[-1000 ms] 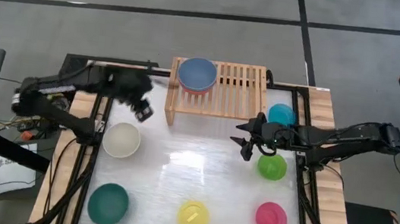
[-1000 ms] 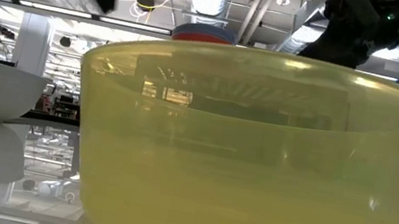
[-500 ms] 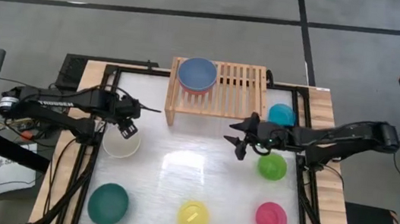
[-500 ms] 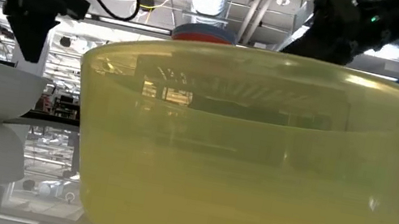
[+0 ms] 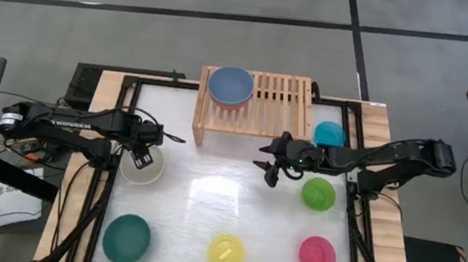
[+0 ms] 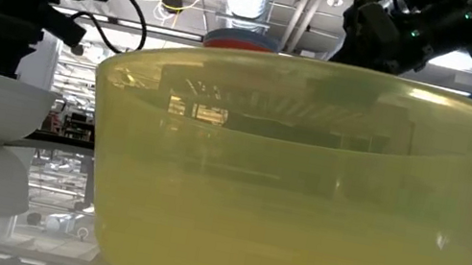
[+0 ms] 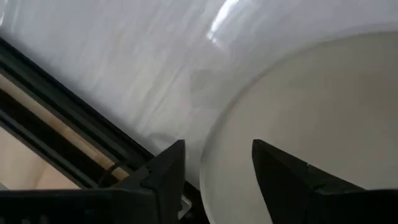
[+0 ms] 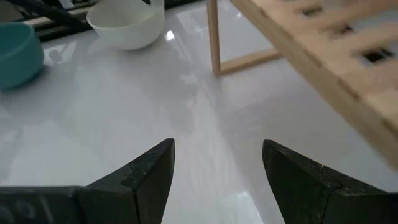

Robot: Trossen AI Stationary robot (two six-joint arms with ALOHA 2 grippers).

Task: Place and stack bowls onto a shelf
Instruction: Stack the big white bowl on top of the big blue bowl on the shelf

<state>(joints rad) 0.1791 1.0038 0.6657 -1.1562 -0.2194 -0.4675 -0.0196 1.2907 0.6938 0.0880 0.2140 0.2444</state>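
The white bowl stands on its base at the table's left. My left gripper hangs open over its far rim, pointing down. In the left wrist view the rim runs between the two fingers, one outside the bowl and one inside; no touch shows. My right gripper is open and empty, low over the table in front of the shelf. A slate blue bowl sits nested in a red one on the shelf's left end.
The cyan bowl and lime green bowl stand under my right arm. The pink bowl, yellow bowl and teal bowl line the near edge. Bare white table lies in the middle, and bare slats on the shelf's right.
My left gripper has swung from beside the shelf's left leg toward the near-left and come down onto the white bowl's far rim, turning to point down. My right gripper has slid toward the table's left along the front of the shelf. No bowl has moved.
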